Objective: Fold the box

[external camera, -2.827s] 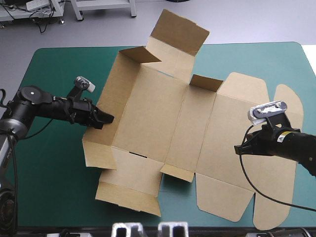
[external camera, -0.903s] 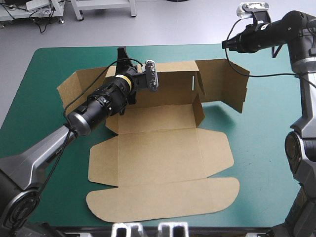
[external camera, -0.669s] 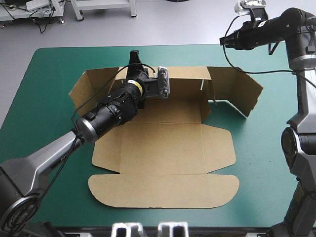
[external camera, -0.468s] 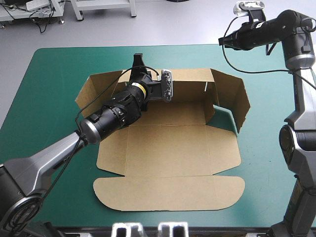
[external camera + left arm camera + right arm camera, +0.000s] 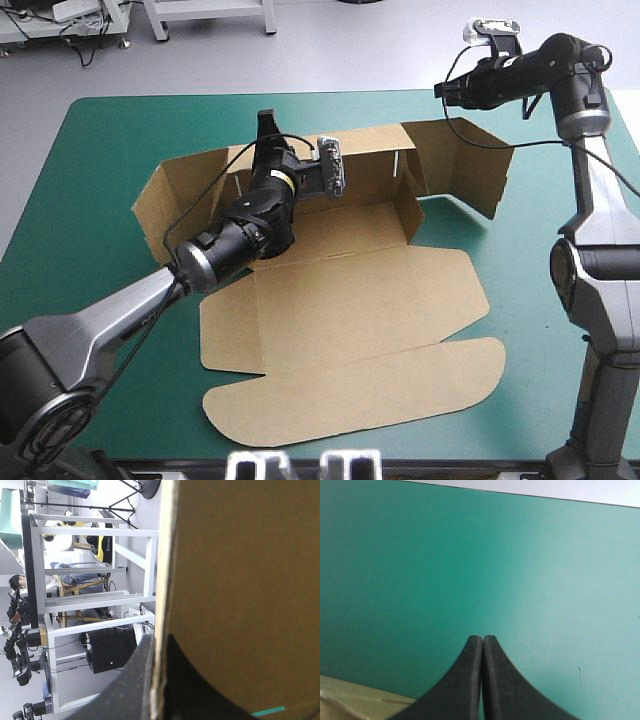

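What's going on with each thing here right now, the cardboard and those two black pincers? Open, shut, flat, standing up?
Box: partly folded, far wall and side flaps standing, lid panel flat on the teal-green cover.
Left pincer: shut on the box, clamping the top edge of its far wall.
Right pincer: shut, holding nothing, raised near the table's far edge.

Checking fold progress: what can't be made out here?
- High view: the left gripper and its arm cover part of the box floor and back wall.
- Left wrist view: the held wall hides the rest of the box.
- Right wrist view: only a sliver of box shows beside the right gripper, cut off.
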You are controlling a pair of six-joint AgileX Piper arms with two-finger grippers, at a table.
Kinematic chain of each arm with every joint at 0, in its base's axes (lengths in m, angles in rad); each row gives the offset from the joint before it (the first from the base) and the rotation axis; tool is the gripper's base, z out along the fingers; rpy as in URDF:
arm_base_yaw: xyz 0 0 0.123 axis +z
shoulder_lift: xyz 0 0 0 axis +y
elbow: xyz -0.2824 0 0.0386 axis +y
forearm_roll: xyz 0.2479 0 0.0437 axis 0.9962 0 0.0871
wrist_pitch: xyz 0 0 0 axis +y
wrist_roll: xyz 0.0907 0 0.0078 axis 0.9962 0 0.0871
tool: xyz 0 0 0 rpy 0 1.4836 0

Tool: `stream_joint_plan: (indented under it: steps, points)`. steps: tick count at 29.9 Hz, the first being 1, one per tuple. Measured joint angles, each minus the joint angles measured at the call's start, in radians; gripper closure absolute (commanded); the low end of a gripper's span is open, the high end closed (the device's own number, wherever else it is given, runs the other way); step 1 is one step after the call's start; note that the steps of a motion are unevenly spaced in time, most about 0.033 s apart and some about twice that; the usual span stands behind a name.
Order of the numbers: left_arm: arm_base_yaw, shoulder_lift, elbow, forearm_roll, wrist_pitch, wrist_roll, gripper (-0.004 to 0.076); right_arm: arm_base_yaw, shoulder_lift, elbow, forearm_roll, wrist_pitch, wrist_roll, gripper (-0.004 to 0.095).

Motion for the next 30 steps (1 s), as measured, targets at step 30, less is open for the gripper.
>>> stream_joint_plan:
  steps: [30]
  points:
    - [-0.001, 0.021, 0.001, 0.004, -0.026, -0.019, 0.0733, 0.0, -0.029, 0.185, 0.009, 0.095, -0.061, 0.0927]
